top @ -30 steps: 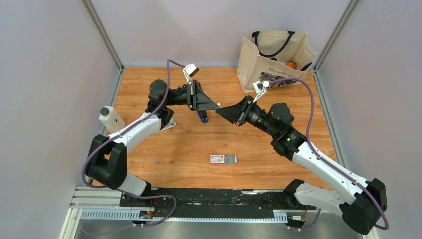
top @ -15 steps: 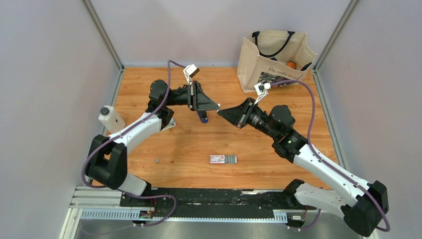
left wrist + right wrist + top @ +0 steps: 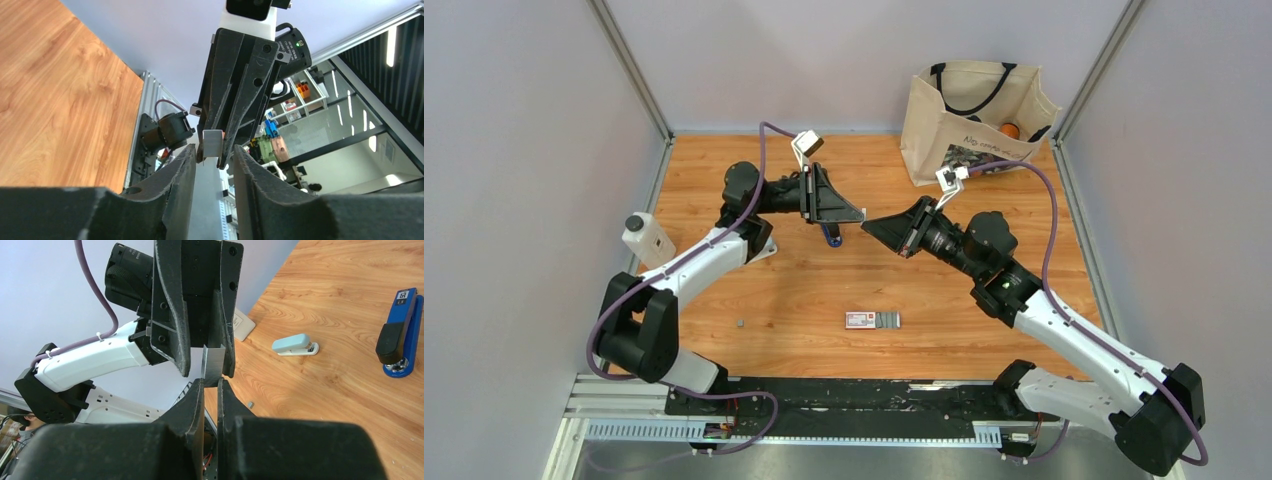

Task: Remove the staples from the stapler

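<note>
The right gripper (image 3: 871, 226) and left gripper (image 3: 856, 214) meet tip to tip above the tabletop (image 3: 804, 290). The right fingers (image 3: 196, 400) are narrow, pinching one end of the staples (image 3: 212, 365), a grey strip. The left fingers (image 3: 182, 167) stand slightly apart around its other end; whether they touch it is unclear. The blue stapler (image 3: 399, 335) lies on the tabletop just at 6 o'clock of the left gripper. A box (image 3: 872, 320) lies well apart, at 5 o'clock of the stapler.

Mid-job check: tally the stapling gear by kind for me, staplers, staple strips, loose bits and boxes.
Staplers: 2 (dark blue stapler, pale blue stapler)
Staple strip: 1
Small grey bit: 1
Staple box: 1
Total: 5
</note>
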Action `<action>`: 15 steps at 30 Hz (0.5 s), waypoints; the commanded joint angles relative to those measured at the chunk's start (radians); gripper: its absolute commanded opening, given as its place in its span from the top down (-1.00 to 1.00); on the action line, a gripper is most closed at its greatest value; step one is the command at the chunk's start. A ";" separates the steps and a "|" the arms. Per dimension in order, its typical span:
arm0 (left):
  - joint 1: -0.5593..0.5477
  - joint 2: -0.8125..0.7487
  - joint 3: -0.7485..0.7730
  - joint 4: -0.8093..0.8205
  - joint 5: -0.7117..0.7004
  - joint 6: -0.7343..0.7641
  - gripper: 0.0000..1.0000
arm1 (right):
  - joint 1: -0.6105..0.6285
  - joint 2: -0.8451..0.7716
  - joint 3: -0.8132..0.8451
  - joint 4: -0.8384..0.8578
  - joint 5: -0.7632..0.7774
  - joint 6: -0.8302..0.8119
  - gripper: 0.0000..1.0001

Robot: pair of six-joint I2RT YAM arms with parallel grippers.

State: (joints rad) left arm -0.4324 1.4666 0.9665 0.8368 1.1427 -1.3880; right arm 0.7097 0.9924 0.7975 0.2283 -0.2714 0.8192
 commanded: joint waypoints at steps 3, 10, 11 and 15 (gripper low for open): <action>-0.003 -0.052 0.006 -0.044 -0.004 0.064 -0.24 | -0.001 -0.028 0.003 0.003 0.011 -0.014 1.00; 0.037 -0.063 0.047 -0.262 -0.018 0.251 -0.57 | -0.001 -0.063 -0.003 -0.163 0.011 -0.043 1.00; 0.050 -0.065 0.063 -0.369 -0.018 0.350 -0.57 | -0.001 -0.067 -0.003 -0.217 0.020 -0.055 1.00; 0.069 -0.069 0.187 -1.063 -0.134 0.988 -0.58 | 0.016 -0.072 -0.015 -0.446 0.092 -0.077 1.00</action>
State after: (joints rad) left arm -0.3820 1.4334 1.0248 0.4110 1.1145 -1.0111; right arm 0.7105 0.9367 0.7971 0.0227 -0.2516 0.7853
